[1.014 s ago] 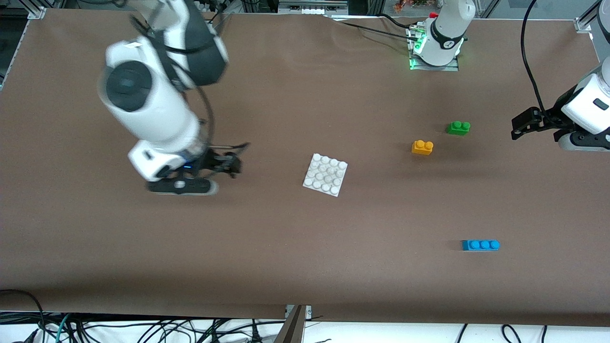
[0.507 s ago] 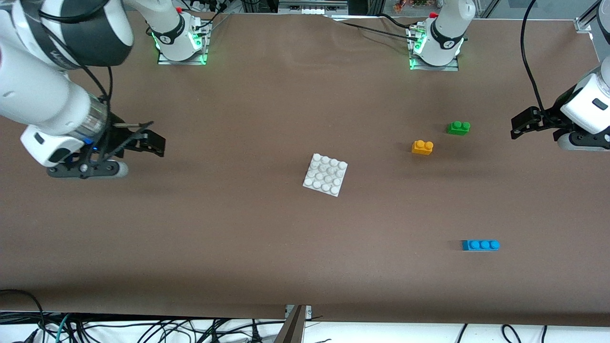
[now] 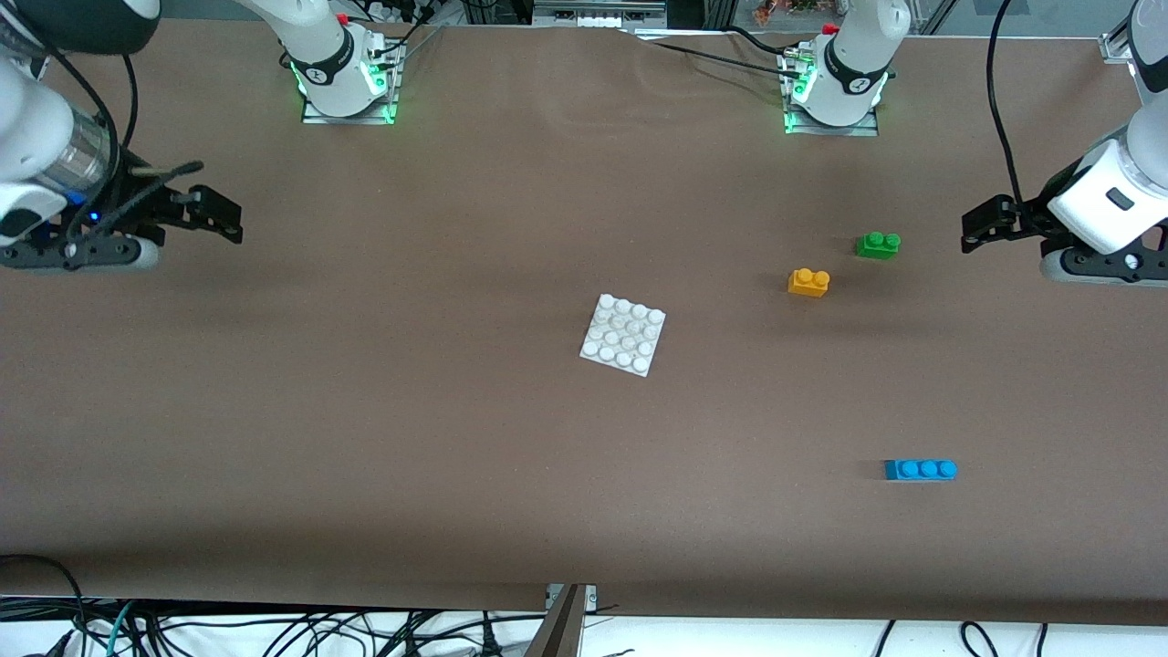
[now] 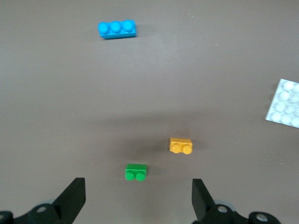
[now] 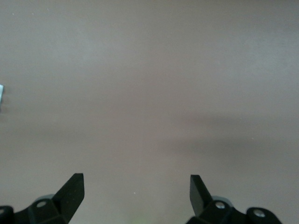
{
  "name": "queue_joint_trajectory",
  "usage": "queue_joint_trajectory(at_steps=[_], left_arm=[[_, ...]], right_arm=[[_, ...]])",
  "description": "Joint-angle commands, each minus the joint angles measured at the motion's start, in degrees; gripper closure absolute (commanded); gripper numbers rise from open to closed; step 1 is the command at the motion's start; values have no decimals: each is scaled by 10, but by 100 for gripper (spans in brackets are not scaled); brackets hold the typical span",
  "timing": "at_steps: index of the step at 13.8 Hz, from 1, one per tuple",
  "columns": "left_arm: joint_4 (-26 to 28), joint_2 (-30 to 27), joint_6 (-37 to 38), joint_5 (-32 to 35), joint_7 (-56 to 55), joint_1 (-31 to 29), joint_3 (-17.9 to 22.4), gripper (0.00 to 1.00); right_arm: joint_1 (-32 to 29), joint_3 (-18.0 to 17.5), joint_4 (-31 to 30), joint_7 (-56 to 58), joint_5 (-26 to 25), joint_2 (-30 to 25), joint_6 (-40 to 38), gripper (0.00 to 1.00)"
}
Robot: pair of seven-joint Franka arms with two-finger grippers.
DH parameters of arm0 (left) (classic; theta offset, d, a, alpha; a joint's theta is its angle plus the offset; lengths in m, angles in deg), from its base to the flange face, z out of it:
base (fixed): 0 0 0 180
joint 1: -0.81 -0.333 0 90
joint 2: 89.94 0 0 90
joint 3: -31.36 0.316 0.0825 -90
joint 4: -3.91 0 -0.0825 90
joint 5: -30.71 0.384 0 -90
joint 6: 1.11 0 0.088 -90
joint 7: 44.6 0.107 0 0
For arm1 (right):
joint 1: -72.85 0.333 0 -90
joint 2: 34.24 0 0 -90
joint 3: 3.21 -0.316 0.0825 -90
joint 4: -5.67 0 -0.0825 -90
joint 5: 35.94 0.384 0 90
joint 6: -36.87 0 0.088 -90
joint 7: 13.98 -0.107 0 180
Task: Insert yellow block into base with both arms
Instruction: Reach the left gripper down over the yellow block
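since a second ago, right pincer point(image 3: 214, 212) is swinging away from the base point(image 3: 623, 335) to the desk's point(image 3: 411, 438) right-arm end, released and empty. blue brick point(image 3: 920, 469) is lying nearer the camera than the base. yellow block point(image 3: 808, 282) is sitting farther, toward the left arm's end, green brick point(image 3: 878, 245) just past it. left pincer point(image 3: 981, 233) is hovering there, released.
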Motion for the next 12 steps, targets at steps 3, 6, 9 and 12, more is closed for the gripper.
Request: queue_joint_trajectory(at_steps=[3, 6, 9, 12], left_arm=[[0, 21, 10, -27, -2, 0, -27, 0], [26, 47, -11, -29, -17, 0, -40, 0], [117, 40, -92, -28, -17, 0, -53, 0], [229, 13, -196, -24, -14, -1, -64, 0]], right_arm=[[-24, -39, -95, 7, -32, -82, 35, 0], [-22, -40, -78, 7, -32, -70, 35, 0], [-23, -37, -42, 6, -33, -43, 28, 0], [-27, -35, -35, 3, -32, -37, 28, 0]])
